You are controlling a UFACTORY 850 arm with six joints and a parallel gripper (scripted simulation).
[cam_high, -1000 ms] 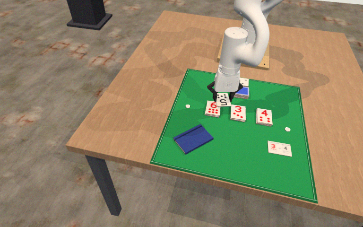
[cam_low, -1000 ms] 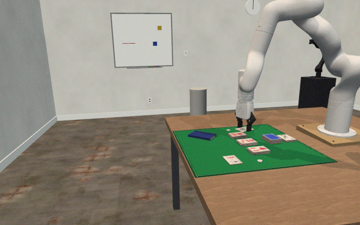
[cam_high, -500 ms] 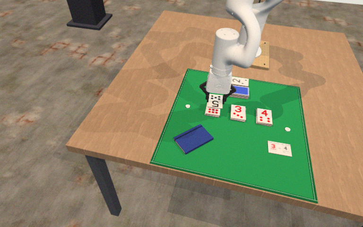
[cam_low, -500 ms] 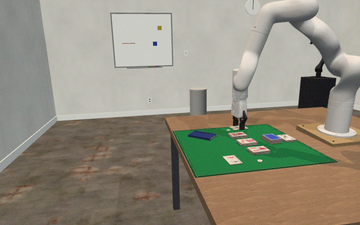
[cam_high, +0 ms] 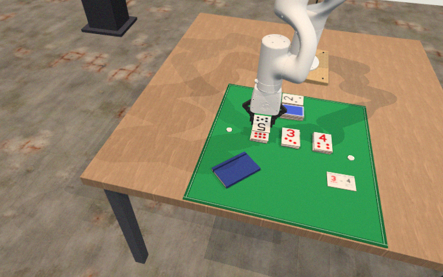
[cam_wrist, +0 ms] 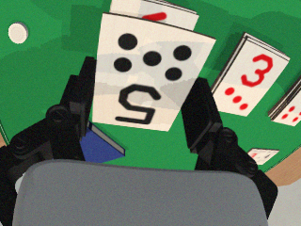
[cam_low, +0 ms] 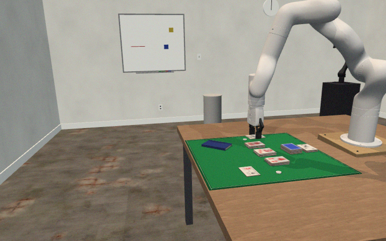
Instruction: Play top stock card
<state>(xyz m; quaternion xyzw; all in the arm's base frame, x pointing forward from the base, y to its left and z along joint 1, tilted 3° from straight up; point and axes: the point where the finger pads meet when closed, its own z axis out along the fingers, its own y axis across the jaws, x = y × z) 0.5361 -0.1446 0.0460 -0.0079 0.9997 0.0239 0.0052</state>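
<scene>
From the top, a black five card (cam_high: 261, 123) is seen face up, gripped between the fingers of the gripper (cam_high: 261, 118) just above the red six pile (cam_high: 259, 136) on the green cloth (cam_high: 293, 209). From the side, the card is largely hidden behind the gripper (cam_low: 255, 131). At the wrist, the card (cam_wrist: 147, 78) is shown clamped by its edges, five black dots above the numeral.

Black-pipped five (cam_wrist: 147, 82) (red-pipped piles (cam_high: 290, 137)), green cloth (cam_high: 287, 202).
</scene>
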